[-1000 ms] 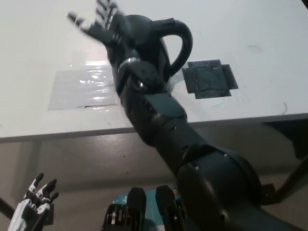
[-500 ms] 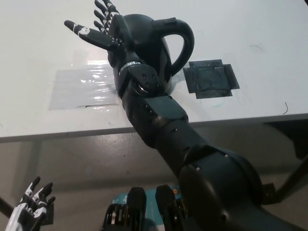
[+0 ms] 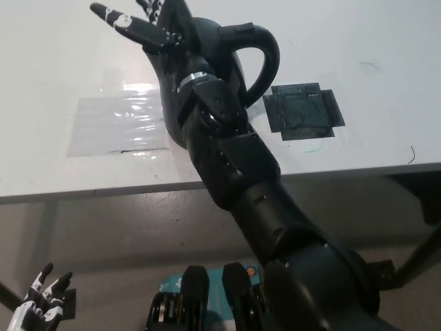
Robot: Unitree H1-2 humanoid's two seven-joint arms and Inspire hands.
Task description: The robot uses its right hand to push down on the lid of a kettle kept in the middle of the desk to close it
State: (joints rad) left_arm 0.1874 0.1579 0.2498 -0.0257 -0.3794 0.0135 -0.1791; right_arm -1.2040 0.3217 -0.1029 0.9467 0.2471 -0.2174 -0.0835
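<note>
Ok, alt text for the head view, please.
The black right hand, fingers spread, reaches over a black kettle on a white desk. The white left hand rests low, below the desk edge.

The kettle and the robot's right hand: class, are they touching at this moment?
Cannot tell. In the head view, the right hand overlaps the kettle from above, fingers spread, but the arm hides any contact or gap.

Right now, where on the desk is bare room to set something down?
Free: the white desk right of the kettle beyond the black tape patch, and left of the clear film. Crowded: the middle, under the right hand.
</note>
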